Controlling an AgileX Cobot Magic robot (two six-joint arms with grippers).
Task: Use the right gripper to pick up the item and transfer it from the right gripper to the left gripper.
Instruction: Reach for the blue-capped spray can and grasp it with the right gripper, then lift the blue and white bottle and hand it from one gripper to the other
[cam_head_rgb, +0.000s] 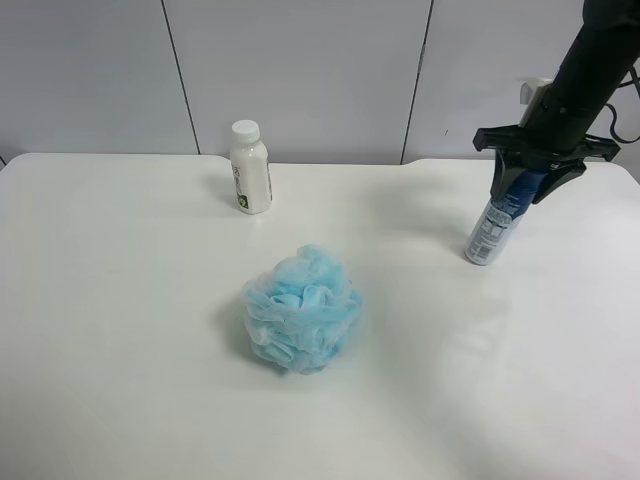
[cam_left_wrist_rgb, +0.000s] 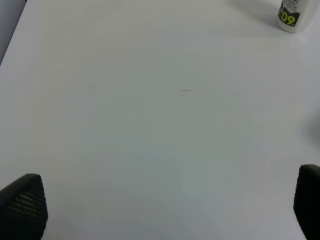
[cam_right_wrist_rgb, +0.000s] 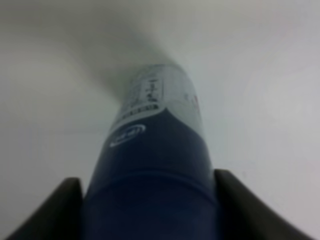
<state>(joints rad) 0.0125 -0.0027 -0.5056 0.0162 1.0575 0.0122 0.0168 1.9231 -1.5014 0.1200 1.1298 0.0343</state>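
So the right gripper (cam_head_rgb: 532, 183) is the arm at the exterior high view's right, since its wrist cam is filled with the can (cam_right_wrist_rgb: 155, 150). It's clamped on the can (cam_head_rgb: 492, 225) up at the dark blue cap end, with one finger (cam_right_wrist_rgb: 55, 210) pressed against each side. The can hangs tilted, cap up toward the claw and silver-white printed end down toward the table (cam_head_rgb: 120, 300). Can't honestly tell if the bottom touches the table or sits just off it; the wrist shot is blurry and only shows a soft shadow past the far end. It's over on the right side of the exterior high view, well apart from everything else. The blue puff (cam_head_rgb: 304, 310) sits around the middle of the table, and the white bottle (cam_head_rgb: 250, 168) stands upright behind it near the back edge. The left gripper (cam_left_wrist_rgb: 165, 210) doesn't show in the exterior high view, but its own cam has both fingertips (cam_left_wrist_rgb: 22, 205) spread wide apart at the frame corners with only bare table between them, and the bottle's (cam_left_wrist_rgb: 295, 15) base peeks in at one corner.
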